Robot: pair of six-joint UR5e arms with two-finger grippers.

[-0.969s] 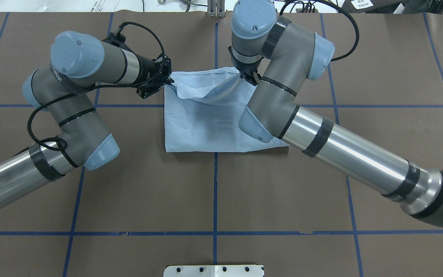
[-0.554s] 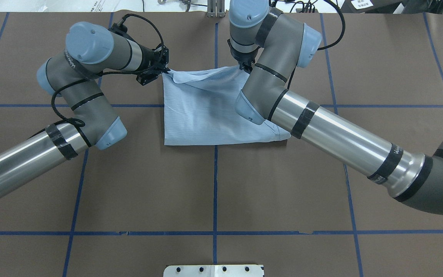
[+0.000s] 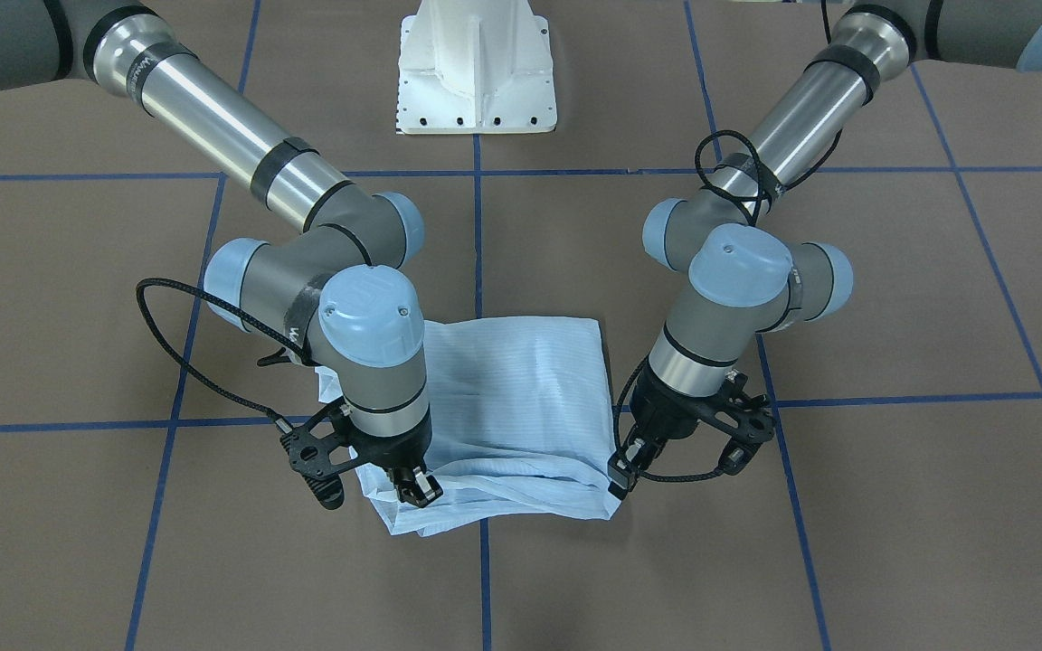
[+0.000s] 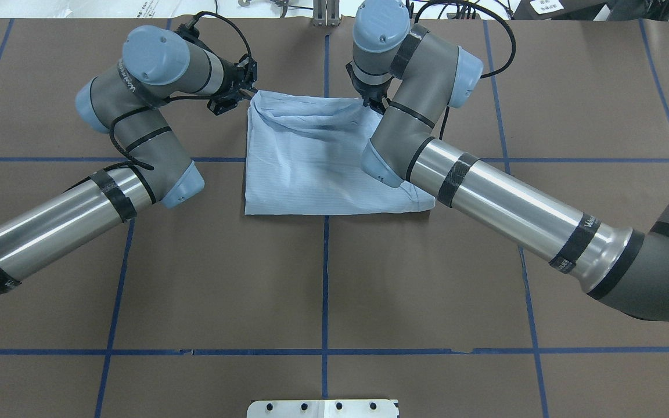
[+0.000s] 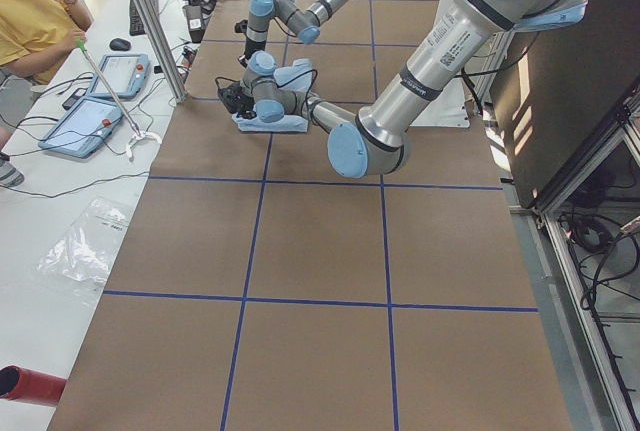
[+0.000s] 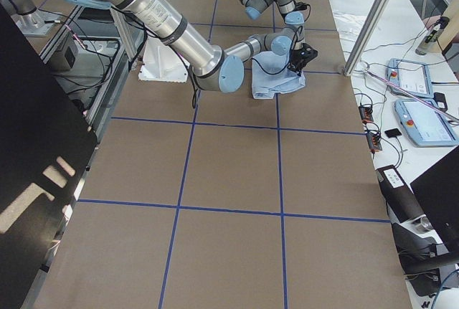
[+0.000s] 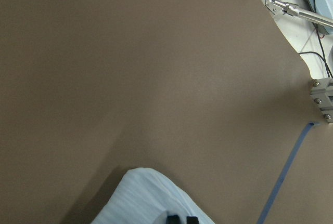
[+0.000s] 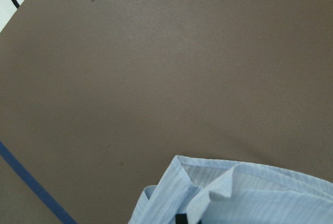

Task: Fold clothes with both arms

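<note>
The light-blue striped shirt [image 4: 311, 168] lies folded into a rough rectangle at the table's middle, also seen in the front view as the shirt [image 3: 521, 389]. My left gripper [image 4: 250, 96] is opening at its far left corner, low over the table, and appears in the front view as the left gripper [image 3: 619, 477]. My right gripper [image 4: 373, 105] is shut on the far right corner; in the front view the right gripper [image 3: 416, 489] pinches the rumpled edge. The far edge is creased between them. Each wrist view shows cloth [image 7: 151, 198] [image 8: 239, 193] at the fingertips.
The white pedestal base [image 3: 476, 68] stands behind the shirt on the robot's side. Blue tape lines [image 4: 325, 278] grid the brown table cover. A metal bracket [image 4: 326, 14] sits at the far edge. A person in yellow [image 5: 30, 11] sits by tablets [image 5: 90, 116] on the side bench.
Both grippers have carried the shirt's lifted far edge away from the robot's base and lowered it. The raised fold has flattened.
</note>
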